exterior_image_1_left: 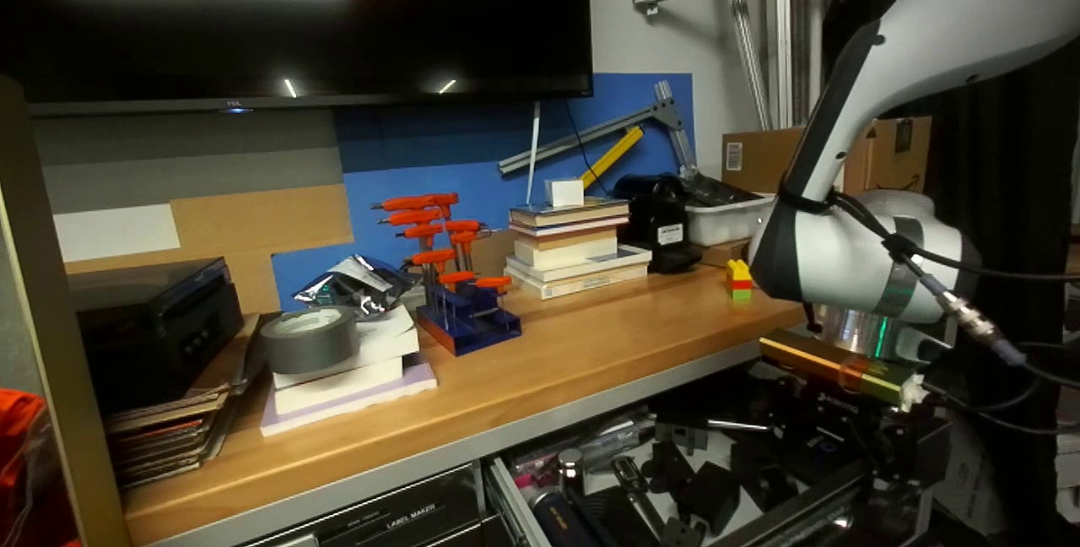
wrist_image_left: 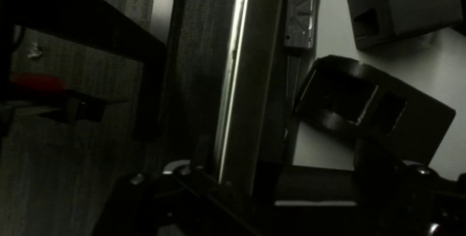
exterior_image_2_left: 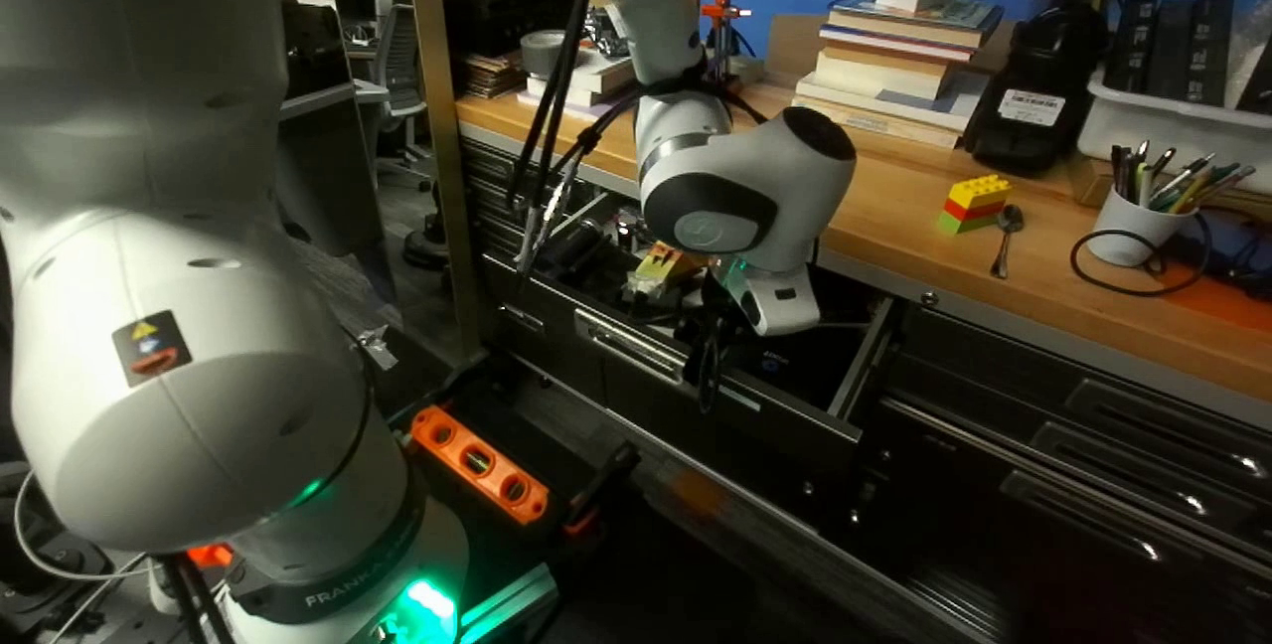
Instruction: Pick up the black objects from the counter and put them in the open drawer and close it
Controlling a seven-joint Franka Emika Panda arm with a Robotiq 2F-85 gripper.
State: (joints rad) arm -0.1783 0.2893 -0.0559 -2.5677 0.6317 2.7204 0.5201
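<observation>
The drawer [exterior_image_2_left: 785, 435] sticks out under the front edge of the worktop [exterior_image_1_left: 607, 340], prob. so stuff can go in from above. A black block [wrist_image_left: 411, 123] lies in it, & a second black block [wrist_image_left: 415, 4] just beside, not touching. I think they're the ones I must put away, so prob. only the shutting is left. My pincer [wrist_image_left: 280, 172] is spread wide w/ nothing gripped that I can see. Its fingers seem to go astride the drawer's front wall [wrist_image_left: 253, 83], one out over the floor [wrist_image_left: 54, 177], one in by the block. I guess that's b/c the wall is a good spot to push; too dark to tell if they touch it. My arm [exterior_image_1_left: 886, 66] bends down past the worktop's front edge, so the pincer points down, below that edge.
</observation>
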